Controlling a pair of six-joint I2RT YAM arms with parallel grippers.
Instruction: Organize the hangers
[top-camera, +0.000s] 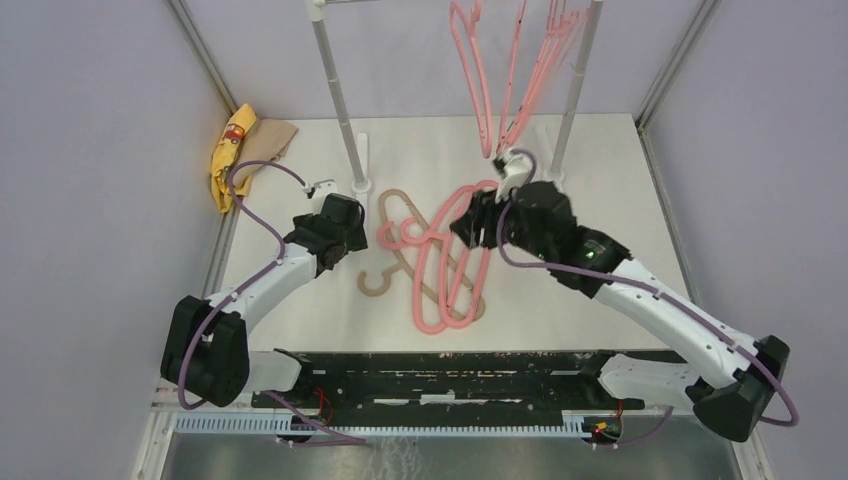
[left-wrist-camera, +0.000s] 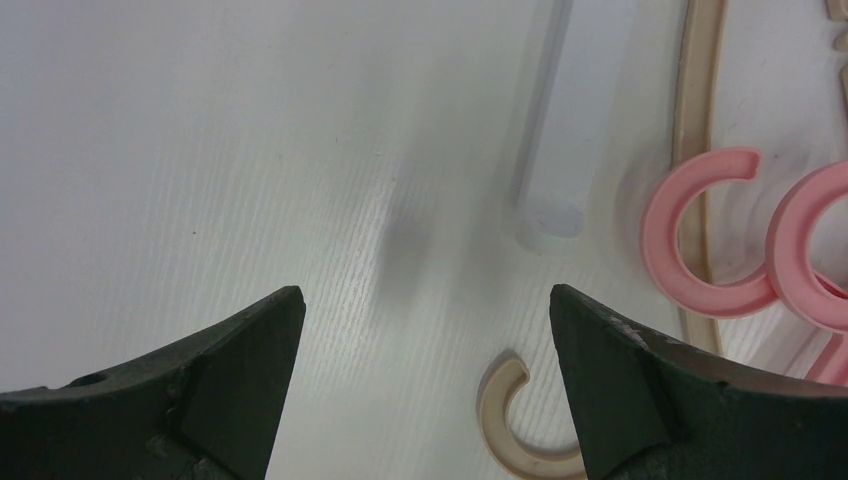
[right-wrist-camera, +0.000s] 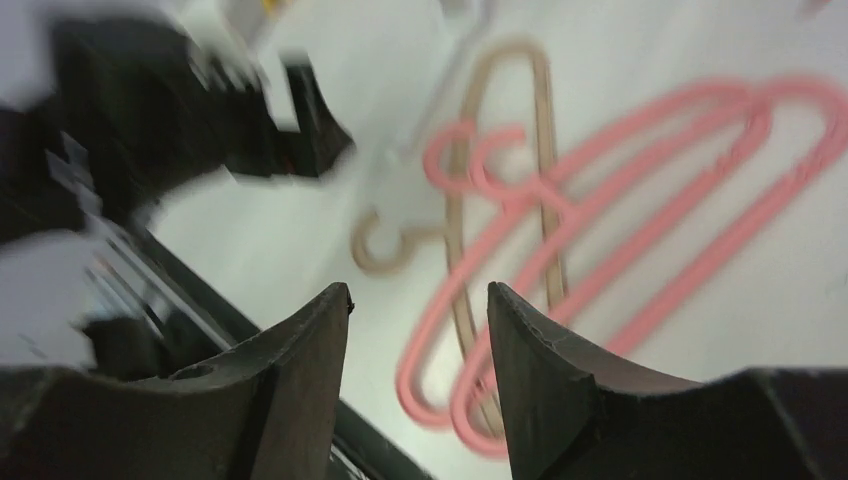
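Note:
Two thick pink hangers lie crossed over a tan hanger in a pile mid-table. More pink hangers hang from the rack at the back right. My left gripper hovers open just left of the pile. In the left wrist view the left gripper holds nothing; the tan hook lies by its right finger, and pink hooks sit further right. My right gripper is moving, half open, above the pile's right side. In the right wrist view the right gripper is empty, with the pink hangers below.
Two white rack poles rise at the back, the left one's foot close to my left gripper. A yellow-and-tan cloth lies at the far left edge. Metal frame posts line both table sides.

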